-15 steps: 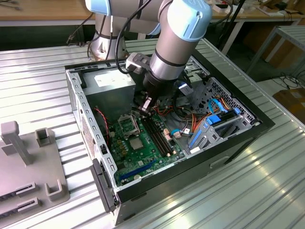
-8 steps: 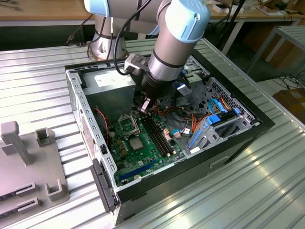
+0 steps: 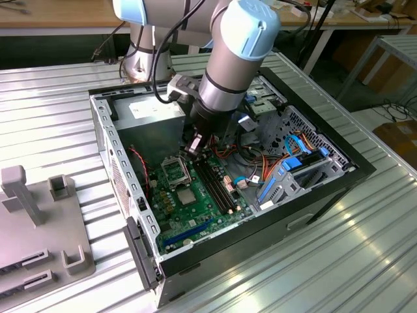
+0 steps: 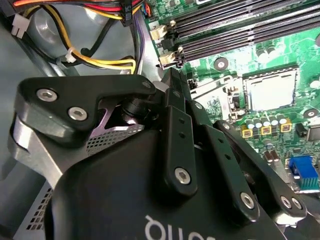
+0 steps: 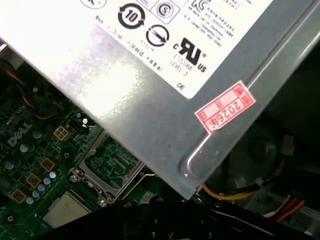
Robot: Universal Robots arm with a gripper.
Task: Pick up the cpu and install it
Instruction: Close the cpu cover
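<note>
The cpu (image 3: 187,197) is a small silver-grey square lying flat on the green motherboard (image 3: 202,215), just in front of the socket's raised silver frame. It appears in both wrist views as the cpu (image 4: 270,90) and the cpu (image 5: 65,210), beside the socket's raised metal frame (image 5: 107,167). My gripper (image 3: 195,141) hangs inside the case above the board, behind the socket and apart from the cpu. Its black fingers (image 4: 175,135) converge to a point and look shut with nothing in them.
The open computer case (image 3: 130,215) lies on a ribbed metal table (image 3: 313,261). The grey power supply (image 5: 165,85) sits close behind the gripper. Black memory slots (image 3: 214,179), coloured cables (image 4: 100,60) and a blue drive bay (image 3: 287,173) crowd the exterior view's right. A grey fixture (image 3: 39,222) stands on the left.
</note>
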